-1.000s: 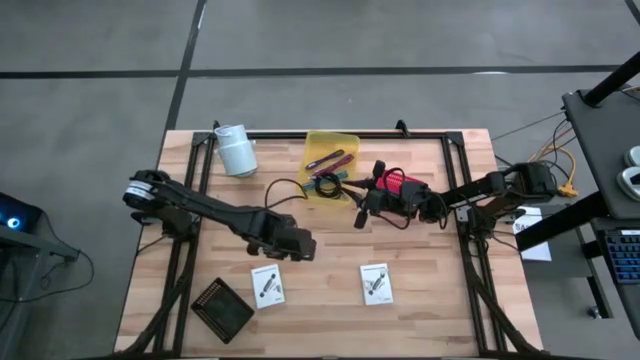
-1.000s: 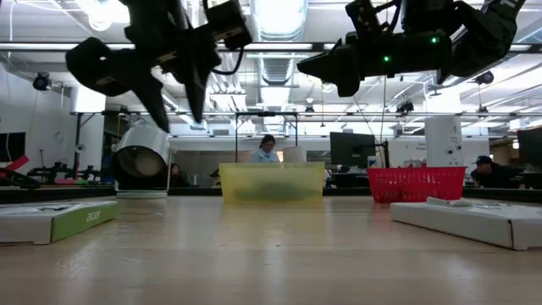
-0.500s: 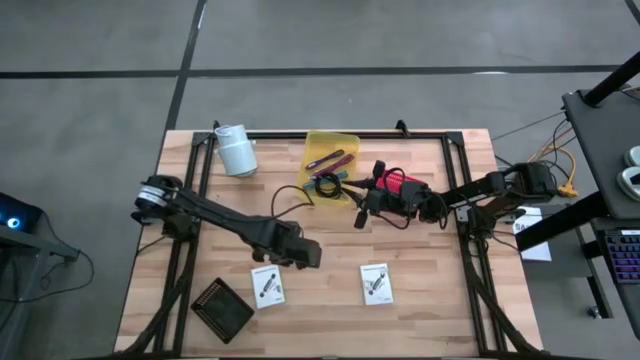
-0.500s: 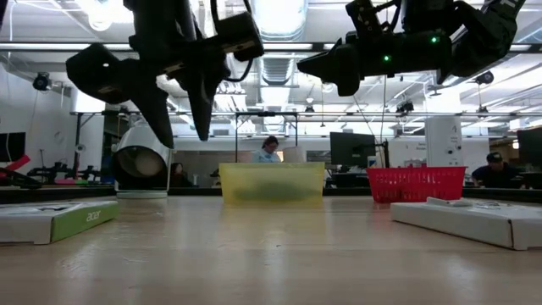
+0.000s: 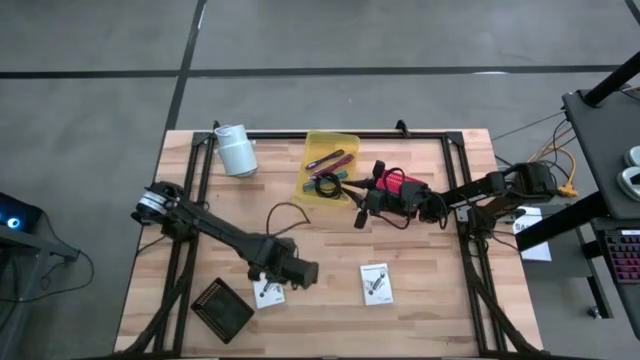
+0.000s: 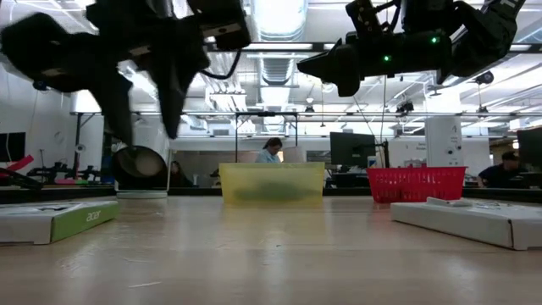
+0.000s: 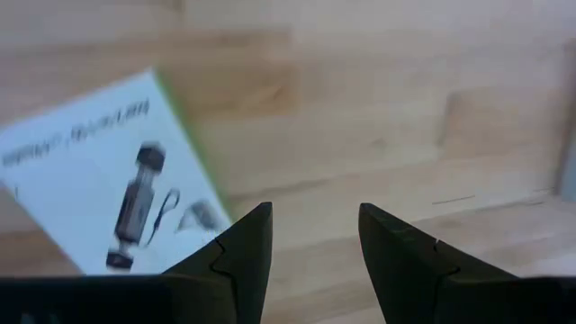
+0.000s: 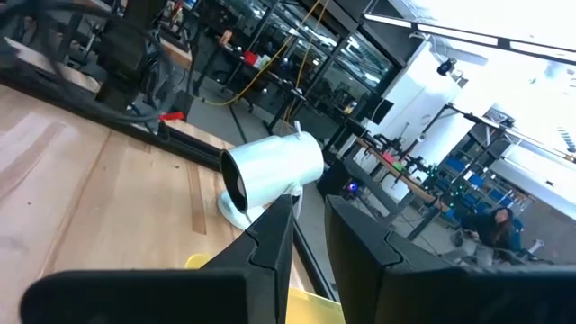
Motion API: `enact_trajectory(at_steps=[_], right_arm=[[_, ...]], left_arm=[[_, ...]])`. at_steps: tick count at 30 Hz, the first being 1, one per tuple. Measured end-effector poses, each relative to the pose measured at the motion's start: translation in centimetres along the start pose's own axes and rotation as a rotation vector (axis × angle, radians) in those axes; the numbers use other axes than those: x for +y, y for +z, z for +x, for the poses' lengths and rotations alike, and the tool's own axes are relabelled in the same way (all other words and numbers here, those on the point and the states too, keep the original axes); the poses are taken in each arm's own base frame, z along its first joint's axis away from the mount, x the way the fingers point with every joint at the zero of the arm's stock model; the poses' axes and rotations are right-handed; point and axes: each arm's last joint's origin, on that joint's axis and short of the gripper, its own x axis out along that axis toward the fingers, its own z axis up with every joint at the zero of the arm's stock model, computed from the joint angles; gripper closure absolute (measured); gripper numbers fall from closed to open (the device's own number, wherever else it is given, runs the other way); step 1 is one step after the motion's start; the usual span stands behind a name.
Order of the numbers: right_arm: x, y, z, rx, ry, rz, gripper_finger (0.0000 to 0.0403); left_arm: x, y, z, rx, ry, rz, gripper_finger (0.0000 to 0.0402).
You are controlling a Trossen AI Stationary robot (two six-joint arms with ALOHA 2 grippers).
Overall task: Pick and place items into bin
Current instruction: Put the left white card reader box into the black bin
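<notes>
The left gripper (image 5: 268,287), fingers parted and empty, hovers over a white card (image 7: 99,180) on the tabletop (image 5: 330,250), well apart from the yellow bin (image 5: 331,163). The right gripper (image 5: 358,218), fingers narrowly apart, waits just beside the bin, which holds sticks and a coiled cable (image 5: 323,184).

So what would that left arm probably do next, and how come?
Probably ease straight down and close on the left white card. The left gripper hangs open just above it, the card's edge showing beside its fingers in the wrist view, and the card still lies flat on the table, outside the yellow bin. The right gripper waits near that bin.
</notes>
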Motion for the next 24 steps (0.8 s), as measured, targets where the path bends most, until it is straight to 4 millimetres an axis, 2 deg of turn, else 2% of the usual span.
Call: enact_trajectory(at_steps=[4, 9, 14, 24], right_arm=[[0.0, 0.0, 0.0, 0.001, 0.001, 0.0, 0.0346], [0.0, 0.0, 0.0, 0.002, 0.001, -0.001, 0.0346], [0.0, 0.0, 0.0, 0.002, 0.002, -0.001, 0.0346], [0.0, 0.0, 0.0, 0.002, 0.002, -0.001, 0.0346]], left_arm=[[0.5, -1.5, 0.7, 0.006, 0.022, -0.042, 0.0252], [0.7, -2.3, 2.1, 0.005, 0.047, -0.053, 0.0252], [0.8, -2.5, 3.1, 0.006, 0.071, -0.042, 0.0252], [1.1, -2.6, 3.6, 0.008, 0.093, -0.041, 0.0252]])
